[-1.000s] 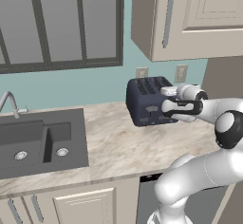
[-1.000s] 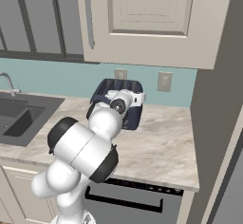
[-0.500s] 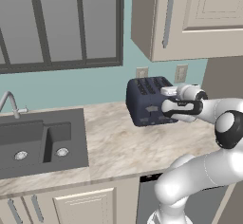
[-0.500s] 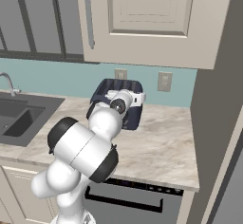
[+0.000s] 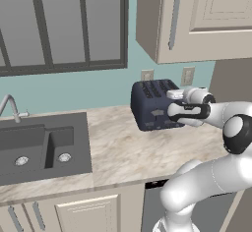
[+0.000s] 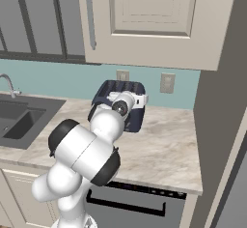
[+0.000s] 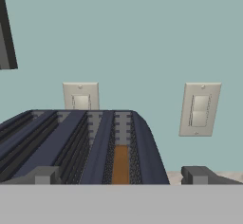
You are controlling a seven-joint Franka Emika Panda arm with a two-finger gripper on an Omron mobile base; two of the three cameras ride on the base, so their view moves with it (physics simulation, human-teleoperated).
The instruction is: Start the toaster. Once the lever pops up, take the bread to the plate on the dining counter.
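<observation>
Spread wide and holding nothing, the tool (image 5: 170, 112) sits above one dark navy toaster (image 5: 150, 104), which stands on the marble worktop (image 5: 133, 150) against the teal wall. From the hand view, two dark fingertips (image 7: 42, 175) rise far apart at either side of the toaster's top. Four slots can be counted there, and one slice of tan-brown bread (image 7: 120, 165) sits down in the rightmost slot. Two pale wall plates (image 7: 199, 109) hang behind the toaster. One dark sink (image 5: 37, 147) with one faucet (image 5: 10, 107) lies well to the left. No writing can be read anywhere.
</observation>
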